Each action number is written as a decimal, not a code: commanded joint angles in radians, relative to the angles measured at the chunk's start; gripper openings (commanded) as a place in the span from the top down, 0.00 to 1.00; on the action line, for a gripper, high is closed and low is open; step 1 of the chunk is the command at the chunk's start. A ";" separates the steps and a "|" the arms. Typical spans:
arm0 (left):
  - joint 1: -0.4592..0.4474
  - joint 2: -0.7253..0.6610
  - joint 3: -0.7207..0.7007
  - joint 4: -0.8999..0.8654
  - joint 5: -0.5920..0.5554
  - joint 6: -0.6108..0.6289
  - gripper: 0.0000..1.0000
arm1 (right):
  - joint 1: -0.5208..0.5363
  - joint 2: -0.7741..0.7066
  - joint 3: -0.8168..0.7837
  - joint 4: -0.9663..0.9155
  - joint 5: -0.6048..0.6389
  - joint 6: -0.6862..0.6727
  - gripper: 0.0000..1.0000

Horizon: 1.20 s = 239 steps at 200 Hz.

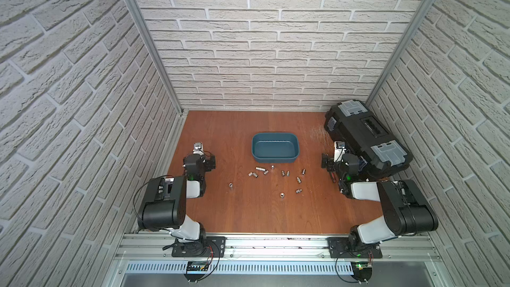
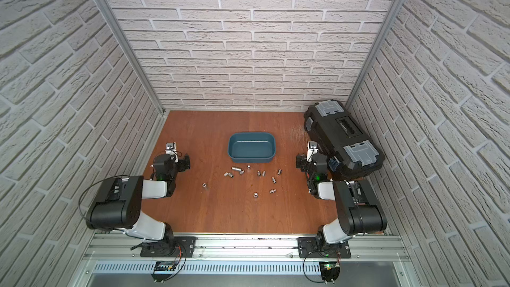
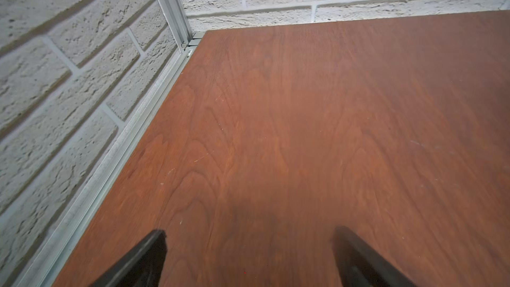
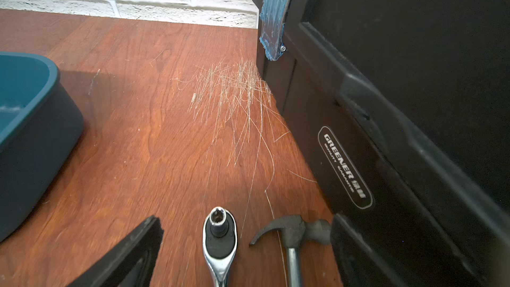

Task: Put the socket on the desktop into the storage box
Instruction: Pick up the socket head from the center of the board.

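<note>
Fingers (image 3: 143,255) of the left gripper (image 3: 249,233) stand wide apart and empty over bare desktop (image 3: 331,133). The right gripper (image 4: 245,218) is spread just as wide and holds nothing. Loose sockets (image 1: 259,168) lie scattered between the two pairs of fingers, well apart from both. The teal storage box (image 1: 276,159) sits just beyond them, with nothing inside. No pick appears to have begun. Next, one arm must swing inward, lower over a single socket and narrow its fingers on a small round piece that is likely to roll. Only the right wrist view shows a ratchet (image 4: 219,241) and hammer (image 4: 287,227) lying between the right fingers. Only the top views show the scattered sockets.
</note>
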 commanded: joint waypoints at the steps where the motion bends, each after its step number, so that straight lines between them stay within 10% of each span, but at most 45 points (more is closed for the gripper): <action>1: -0.002 0.007 0.016 0.045 0.000 0.009 0.02 | -0.005 0.002 0.021 0.046 0.007 -0.009 0.01; 175: -0.001 0.006 0.014 0.045 0.003 0.010 0.02 | -0.005 -0.008 0.019 0.050 0.005 -0.009 0.01; 209: -0.023 -0.120 0.150 -0.310 -0.066 -0.001 0.02 | -0.007 -0.127 0.278 -0.504 -0.005 0.045 0.01; 239: -0.024 -0.245 0.229 -0.502 -0.111 -0.100 0.02 | -0.008 -0.177 0.352 -0.616 -0.114 0.112 0.01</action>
